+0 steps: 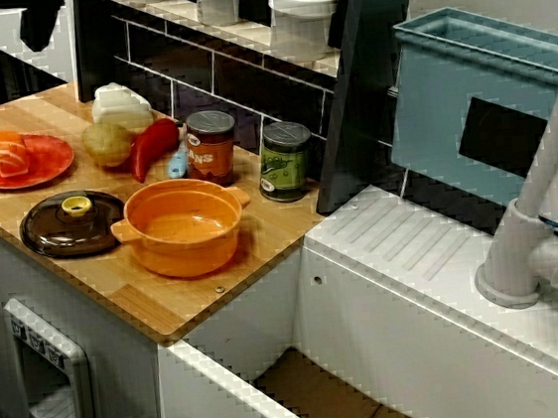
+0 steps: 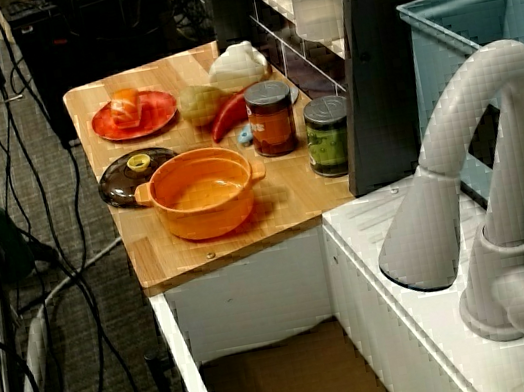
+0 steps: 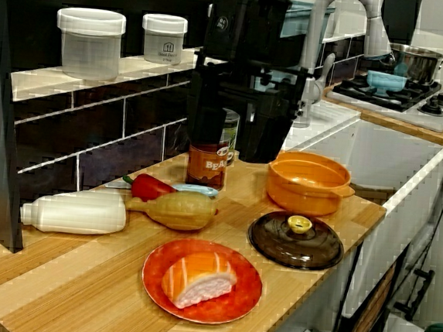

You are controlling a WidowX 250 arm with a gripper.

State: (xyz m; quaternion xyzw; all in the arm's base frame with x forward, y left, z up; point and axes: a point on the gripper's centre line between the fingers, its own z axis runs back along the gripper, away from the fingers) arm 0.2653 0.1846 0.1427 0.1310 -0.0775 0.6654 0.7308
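The red can (image 3: 207,165) stands upright on the counter (image 1: 253,247) by the back tiles, with the green can (image 1: 285,160) just beside it. In the view from the counter's end, the gripper (image 3: 232,151) hangs over both cans with its fingers (image 3: 267,135) apart, holding nothing. How far it is from them cannot be told. A pepper (image 1: 153,147), a potato (image 1: 106,143) and a bottle (image 1: 120,106) lie nearby. In front are the pot (image 1: 181,227), a lid (image 1: 73,224) and a plate (image 1: 49,153) with salmon (image 1: 9,154).
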